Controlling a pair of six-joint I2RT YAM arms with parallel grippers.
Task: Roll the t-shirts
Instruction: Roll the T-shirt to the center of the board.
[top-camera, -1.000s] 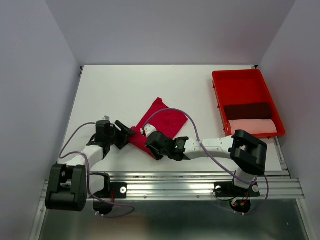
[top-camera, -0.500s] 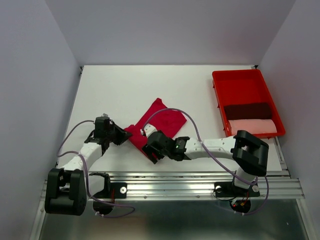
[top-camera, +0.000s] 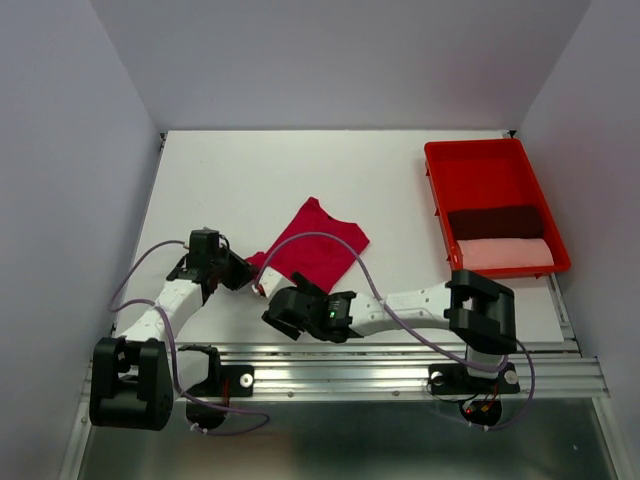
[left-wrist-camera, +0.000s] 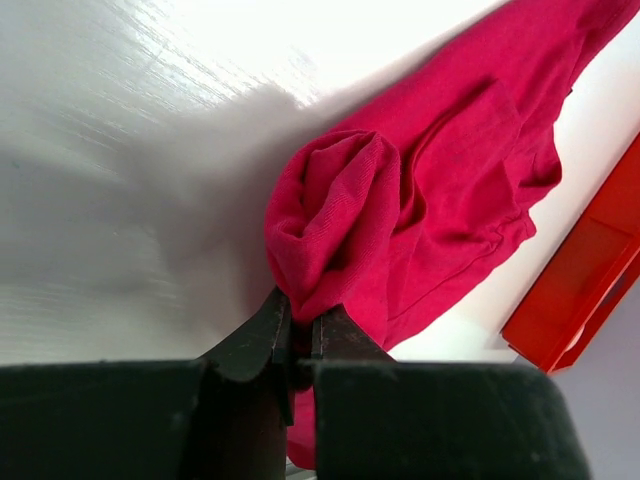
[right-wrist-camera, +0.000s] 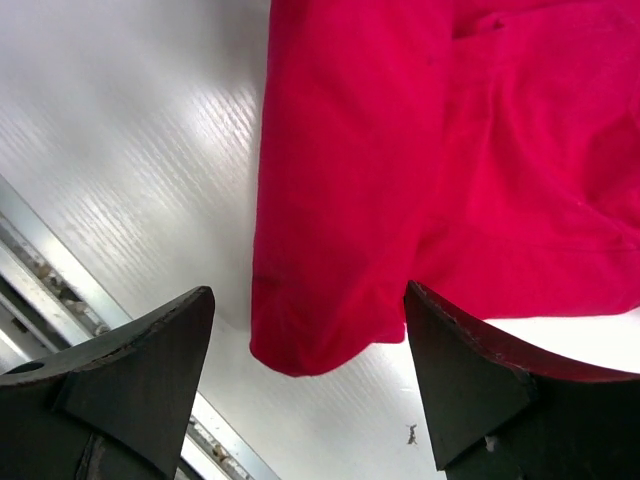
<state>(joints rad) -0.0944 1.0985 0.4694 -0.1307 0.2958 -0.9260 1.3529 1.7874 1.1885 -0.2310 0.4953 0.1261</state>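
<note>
The crimson t-shirt (top-camera: 315, 250) lies crumpled on the white table, left of centre. My left gripper (top-camera: 247, 274) is at its near-left corner. In the left wrist view the left gripper (left-wrist-camera: 300, 315) is shut on a bunched fold of the t-shirt (left-wrist-camera: 440, 180). My right gripper (top-camera: 274, 308) sits just in front of the shirt's near edge, open. In the right wrist view the right gripper (right-wrist-camera: 308, 300) is spread wide, with a rounded corner of the t-shirt (right-wrist-camera: 400, 150) lying between the fingers, untouched. A dark maroon t-shirt (top-camera: 495, 221) and a pale pink t-shirt (top-camera: 505, 252) lie rolled in the tray.
The red plastic tray (top-camera: 480, 165) stands at the back right; its corner shows in the left wrist view as the tray (left-wrist-camera: 580, 290). A metal rail (top-camera: 400, 365) runs along the table's near edge just in front of the right gripper. Walls close in the table at the sides and back.
The left gripper closed on the shirt's near-left fold. The right gripper opened, let the cloth go and pulled back toward the near-left. The shirt shifted left.
</note>
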